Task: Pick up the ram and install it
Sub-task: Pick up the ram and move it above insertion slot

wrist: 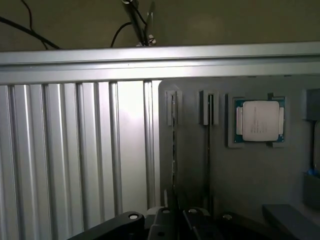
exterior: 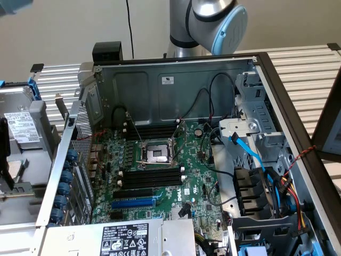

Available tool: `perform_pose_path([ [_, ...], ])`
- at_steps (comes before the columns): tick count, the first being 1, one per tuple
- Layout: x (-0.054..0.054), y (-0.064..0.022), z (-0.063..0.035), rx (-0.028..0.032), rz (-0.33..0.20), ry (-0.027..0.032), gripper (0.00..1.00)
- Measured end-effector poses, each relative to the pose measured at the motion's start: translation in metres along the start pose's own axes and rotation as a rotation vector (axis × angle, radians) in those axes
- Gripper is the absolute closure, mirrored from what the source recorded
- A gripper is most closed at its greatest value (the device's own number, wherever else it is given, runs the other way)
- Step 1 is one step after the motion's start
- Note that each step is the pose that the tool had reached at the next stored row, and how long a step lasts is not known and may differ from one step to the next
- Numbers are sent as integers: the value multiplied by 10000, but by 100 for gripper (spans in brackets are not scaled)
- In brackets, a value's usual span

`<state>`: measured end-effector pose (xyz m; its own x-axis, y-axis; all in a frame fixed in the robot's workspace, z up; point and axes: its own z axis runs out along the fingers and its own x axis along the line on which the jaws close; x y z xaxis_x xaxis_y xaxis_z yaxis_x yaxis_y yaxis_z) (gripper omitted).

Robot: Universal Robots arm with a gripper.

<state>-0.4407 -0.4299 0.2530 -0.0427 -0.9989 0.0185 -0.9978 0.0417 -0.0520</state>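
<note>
Seen edge-on, the ram is a thin dark strip standing in a slot of a grey holder block. A second similar stick stands in the neighbouring slot. My gripper hangs over the near end of the first stick, its black fingers drawn close together. The frames do not show whether they touch the stick. In the exterior view the open computer case holds the green motherboard with black memory slots beside the processor socket. The arm's elbow stands behind the case.
A processor chip lies in a recess of the holder block. The block rests on a ribbed aluminium table. Inside the case are cables, a drive cage, a blue slot and a power supply.
</note>
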Motion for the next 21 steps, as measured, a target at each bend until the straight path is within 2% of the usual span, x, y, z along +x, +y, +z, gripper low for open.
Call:
perform_pose_path([
  [21, 128, -54, -950, -1, 0, 1, 88],
])
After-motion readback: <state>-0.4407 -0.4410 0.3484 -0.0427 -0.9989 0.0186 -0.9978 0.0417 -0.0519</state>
